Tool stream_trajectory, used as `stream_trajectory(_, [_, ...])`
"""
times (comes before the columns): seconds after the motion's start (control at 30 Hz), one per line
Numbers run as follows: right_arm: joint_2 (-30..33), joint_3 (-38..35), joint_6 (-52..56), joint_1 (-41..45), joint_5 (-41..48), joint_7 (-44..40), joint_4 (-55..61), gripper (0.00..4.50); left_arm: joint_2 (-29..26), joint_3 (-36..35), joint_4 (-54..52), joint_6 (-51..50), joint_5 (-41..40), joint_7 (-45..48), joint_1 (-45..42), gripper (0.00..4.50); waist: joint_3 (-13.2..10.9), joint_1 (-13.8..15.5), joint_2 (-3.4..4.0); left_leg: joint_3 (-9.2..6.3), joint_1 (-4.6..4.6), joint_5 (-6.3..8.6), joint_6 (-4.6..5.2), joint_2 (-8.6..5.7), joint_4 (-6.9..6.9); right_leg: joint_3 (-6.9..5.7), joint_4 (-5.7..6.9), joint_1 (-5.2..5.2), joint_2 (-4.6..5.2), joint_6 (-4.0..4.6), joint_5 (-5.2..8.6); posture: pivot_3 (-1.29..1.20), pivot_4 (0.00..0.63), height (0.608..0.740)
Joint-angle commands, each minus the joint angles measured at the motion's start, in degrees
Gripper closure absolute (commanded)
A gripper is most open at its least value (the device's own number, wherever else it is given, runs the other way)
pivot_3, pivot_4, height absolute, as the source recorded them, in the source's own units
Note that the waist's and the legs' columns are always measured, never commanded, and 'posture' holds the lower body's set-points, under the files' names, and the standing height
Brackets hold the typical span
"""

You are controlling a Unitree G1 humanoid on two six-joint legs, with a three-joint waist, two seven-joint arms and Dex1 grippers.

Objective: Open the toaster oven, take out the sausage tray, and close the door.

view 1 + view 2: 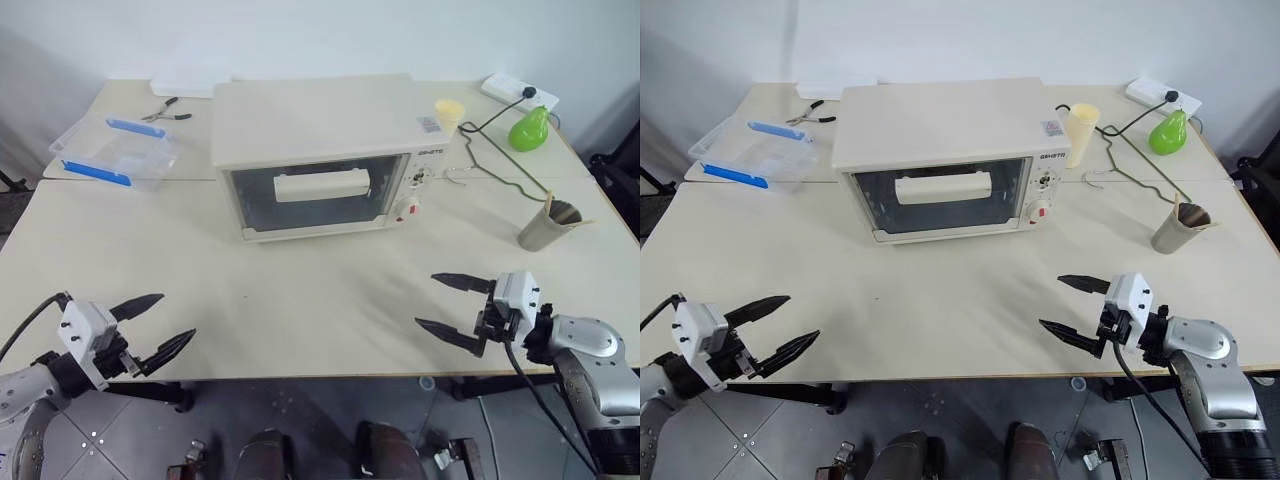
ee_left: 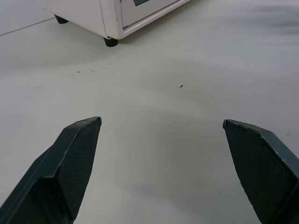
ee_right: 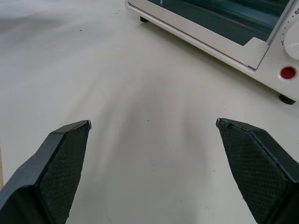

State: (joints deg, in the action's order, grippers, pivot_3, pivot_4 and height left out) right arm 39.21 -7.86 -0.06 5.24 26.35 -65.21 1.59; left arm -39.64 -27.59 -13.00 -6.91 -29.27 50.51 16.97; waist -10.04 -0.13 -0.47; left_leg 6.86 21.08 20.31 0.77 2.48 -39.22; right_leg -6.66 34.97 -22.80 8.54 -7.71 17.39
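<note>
The cream-white toaster oven [image 1: 320, 125] stands at the middle back of the table, its corner [image 2: 117, 16] also in the left wrist view. The door [image 1: 312, 200] is shut, with the bar handle [image 1: 322, 185] across the glass. The sausage tray is hidden; I cannot make it out through the glass. My left gripper [image 1: 176, 317] hovers open and empty near the table's front left edge. My right gripper [image 1: 425, 299] is open and empty at the front right, pointing toward the oven's lower front [image 3: 224, 32] and red switch [image 3: 288, 72]. Both are well short of the oven.
A clear plastic box with blue clips [image 1: 118, 152] and pliers [image 1: 165, 110] lie at the back left. To the oven's right are a cream cup [image 1: 449, 113], a green pear-shaped object [image 1: 530, 128], a power strip [image 1: 518, 92], cables [image 1: 490, 165] and a paper cup [image 1: 548, 228].
</note>
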Motion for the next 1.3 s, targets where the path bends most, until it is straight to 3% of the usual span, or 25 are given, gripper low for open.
stream_trajectory(0.03, [-1.74,0.12,2.25,2.97,2.40,1.49,2.10,0.00,0.51,-2.30,-3.78,-3.93,-5.50,-1.33,-0.82,0.05,0.00,-0.01,0.00,0.01,0.00,0.00,0.00,0.00,0.00,0.01,-0.01,0.00,0.00,0.00,0.00,0.00,0.150,0.740])
stream_trajectory(0.23, [-8.66,1.43,18.18,14.07,11.68,9.02,4.24,0.00,1.58,-8.16,-5.16,-14.96,-24.17,-3.63,-7.19,0.05,-0.01,-0.22,0.01,-0.04,0.00,-0.01,-0.05,0.16,-0.06,0.00,0.14,-0.02,-0.02,0.01,0.00,0.00,0.150,0.740])
stream_trajectory(0.6, [-18.48,6.36,16.54,32.19,7.93,7.06,-6.98,0.00,1.63,-5.83,-9.39,-17.43,-23.69,-3.61,-8.32,0.05,-0.01,-0.40,0.03,-0.04,0.06,0.03,-0.10,-0.19,-0.06,-0.12,0.15,-0.07,-0.04,0.01,0.00,0.00,0.150,0.740])
stream_trajectory(0.83, [-19.13,7.99,14.16,33.91,7.17,1.15,-6.64,0.00,1.79,-5.48,-9.24,-17.10,-21.68,-3.59,-6.73,0.05,-0.01,-1.34,0.03,-0.03,0.10,0.05,-0.14,-0.20,-0.05,-0.14,0.36,-0.23,-0.03,0.01,0.00,0.00,0.150,0.740])
stream_trajectory(1.1, [-13.57,13.07,-0.93,26.69,-1.76,-8.50,-2.11,0.00,3.21,-6.25,-7.64,-18.36,-25.37,-6.07,-11.43,0.05,-0.02,-1.66,0.02,0.05,0.11,0.06,-0.16,-0.18,0.00,-0.13,0.42,-0.38,-0.03,0.01,0.00,0.00,0.150,0.740])
stream_trajectory(1.3, [-13.50,11.81,-8.30,26.81,-4.18,-8.10,-5.36,0.00,3.88,-2.90,-1.24,-16.50,-23.11,-6.84,-23.27,1.89,-0.02,-1.36,0.02,0.10,0.13,0.05,-0.18,-0.19,-0.04,-0.13,0.54,-0.49,-0.02,0.01,0.00,0.00,0.150,0.740])
